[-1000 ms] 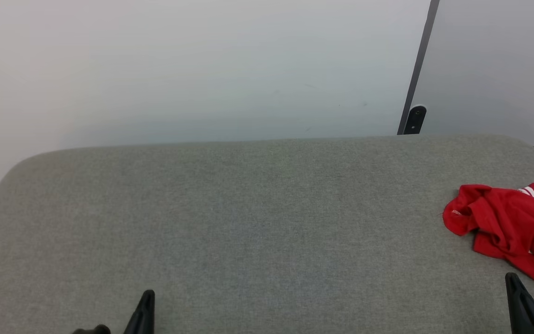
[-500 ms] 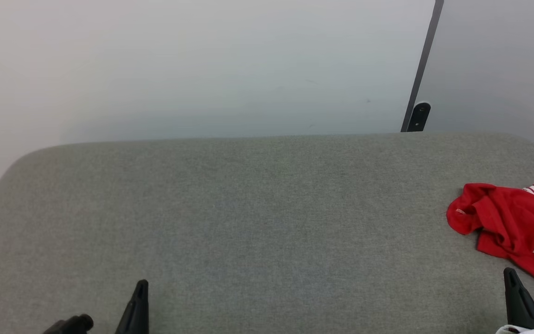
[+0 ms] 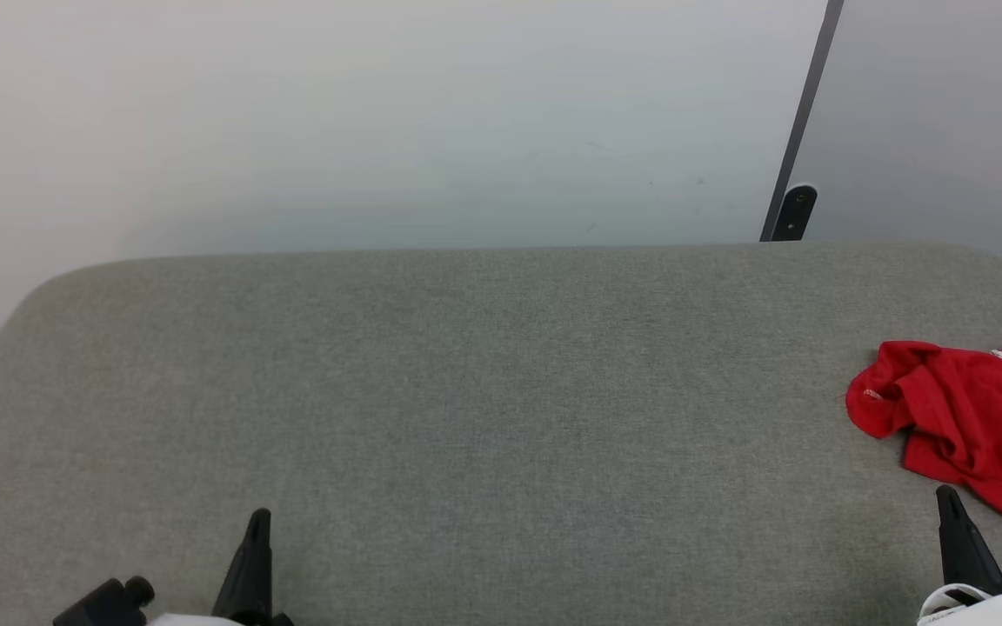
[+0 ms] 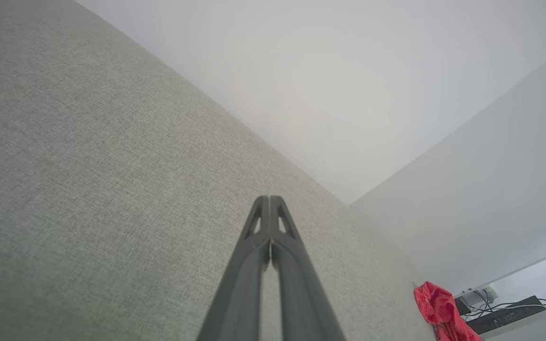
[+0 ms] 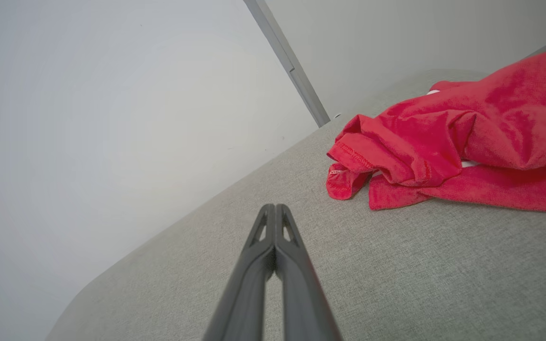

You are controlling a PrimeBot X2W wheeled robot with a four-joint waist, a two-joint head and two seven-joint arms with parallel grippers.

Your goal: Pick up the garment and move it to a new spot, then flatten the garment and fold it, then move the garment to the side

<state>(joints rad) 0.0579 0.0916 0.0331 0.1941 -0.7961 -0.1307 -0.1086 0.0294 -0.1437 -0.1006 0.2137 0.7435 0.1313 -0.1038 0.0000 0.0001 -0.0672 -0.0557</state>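
The garment (image 3: 971,426) is a crumpled red heap with a bit of white striped trim, lying at the far right of the grey fabric surface (image 3: 484,391) and running off the head view's right edge. Seen from the right wrist, the garment (image 5: 448,147) lies ahead and to the right of my right gripper (image 5: 275,206), which is shut and empty, short of the cloth. In the head view that right gripper (image 3: 946,494) stands just below the garment's lower left edge. My left gripper (image 3: 258,516) is shut and empty at the lower left, its fingertips together (image 4: 269,198). The garment (image 4: 443,315) shows far off.
A white wall rises behind the surface's far rounded edge. A dark vertical strip with a small black fitting (image 3: 794,211) stands at the back right. In the left wrist view, cables and a dark box (image 4: 505,317) lie beyond the surface's right end.
The head camera has tilted, so the whole picture has shifted. Both grippers reach a little further up the view and stay shut. The garment lies as before.
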